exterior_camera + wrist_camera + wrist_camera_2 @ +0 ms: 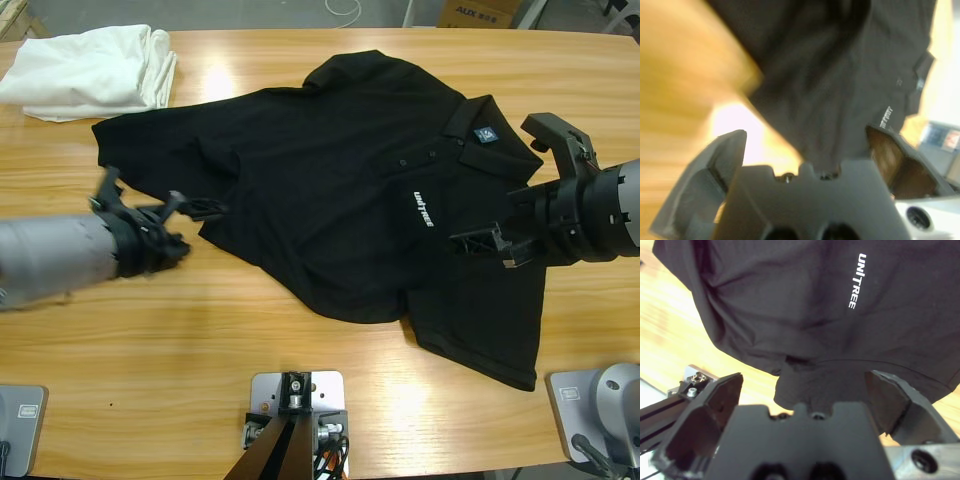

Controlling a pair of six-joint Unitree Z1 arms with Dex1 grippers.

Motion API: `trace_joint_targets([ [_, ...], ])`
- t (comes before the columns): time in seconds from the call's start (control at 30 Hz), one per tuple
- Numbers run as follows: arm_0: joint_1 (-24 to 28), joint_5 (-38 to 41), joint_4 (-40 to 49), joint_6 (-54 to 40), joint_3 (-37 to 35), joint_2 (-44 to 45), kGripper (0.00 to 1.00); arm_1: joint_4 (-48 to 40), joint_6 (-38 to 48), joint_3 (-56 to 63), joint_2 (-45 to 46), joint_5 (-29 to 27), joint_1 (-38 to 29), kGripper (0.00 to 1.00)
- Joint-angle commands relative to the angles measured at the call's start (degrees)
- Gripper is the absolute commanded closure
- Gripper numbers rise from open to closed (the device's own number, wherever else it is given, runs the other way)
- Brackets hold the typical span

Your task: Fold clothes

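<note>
The clothes, a black polo shirt point(340, 190), lie spread across the table with the collar point(480, 128) to the right and white lettering point(418, 209) on the chest. My left gripper point(157, 200) comes in from the left and stands open at the shirt's rumpled lower-left edge. In the left wrist view the left gripper point(805, 145) has the shirt point(840, 75) just ahead of its spread jaws, and nothing is gripped. My right gripper point(495, 182) is open over the shirt below the collar. In the right wrist view the right gripper point(802, 380) faces the shirt's edge point(800, 330), below the lettering point(857, 281).
A folded white cloth point(95, 70) lies at the table's back left corner. A cardboard box point(480, 12) stands beyond the far edge. Bare wooden table point(200, 330) runs along the front.
</note>
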State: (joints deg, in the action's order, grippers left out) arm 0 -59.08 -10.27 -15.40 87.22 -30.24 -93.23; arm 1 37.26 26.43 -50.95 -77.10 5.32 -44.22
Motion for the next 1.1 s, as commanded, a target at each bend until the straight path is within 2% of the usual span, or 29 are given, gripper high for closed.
trace_joint_targets([
  [0.03,-5.5,-8.2,-9.6,9.9,2.8,-7.5,0.087,-0.4,-0.4,3.3,1.0,-0.4,-0.7,0.0],
  [0.2,-6.4,-10.0,-9.3,10.2,5.8,-5.2,0.092,-1.0,-0.4,4.9,1.2,-0.3,-0.7,0.0],
  [0.33,-7.2,-12.2,-9.7,12.1,6.5,-7.5,0.104,-1.5,-0.3,4.9,1.1,-0.3,-0.7,0.0],
  [0.43,-7.3,-14.6,-17.2,13.0,8.4,-12.4,0.338,-1.5,-0.3,5.0,1.2,-0.2,-0.7,0.0],
  [0.47,-7.4,-14.9,-20.8,12.9,9.4,-13.6,0.377,-1.5,-0.3,5.0,1.1,-0.2,-0.7,0.0],
  [0.6,-7.6,-15.5,-27.9,12.9,11.5,-15.9,0.382,-2.0,-0.3,5.2,0.7,0.0,-0.7,0.0],
  [0.63,-7.6,-15.5,-28.6,12.8,11.7,-16.1,0.418,-2.1,-0.2,5.2,0.5,0.1,-0.7,0.0],
  [0.7,-7.6,-15.5,-29.8,12.5,12.0,-16.2,0.579,-2.2,-0.1,5.2,0.2,0.2,-0.7,0.0],
  [0.73,-7.6,-15.5,-31.0,12.3,12.3,-16.5,0.696,-2.3,0.0,5.3,0.2,0.4,-0.7,0.0],
  [0.77,-7.6,-15.5,-32.2,12.0,12.7,-16.8,0.88,-2.5,0.1,5.4,0.1,0.5,-0.7,0.0],
  [0.8,-7.6,-15.5,-33.0,11.5,12.9,-16.8,1.0,-2.6,0.1,5.6,-0.1,0.8,-0.7,0.0],
  [1.1,-7.6,-12.8,-37.4,5.3,15.3,-12.9,1.0,-3.6,0.3,6.4,-0.6,2.4,-0.7,0.0],
])
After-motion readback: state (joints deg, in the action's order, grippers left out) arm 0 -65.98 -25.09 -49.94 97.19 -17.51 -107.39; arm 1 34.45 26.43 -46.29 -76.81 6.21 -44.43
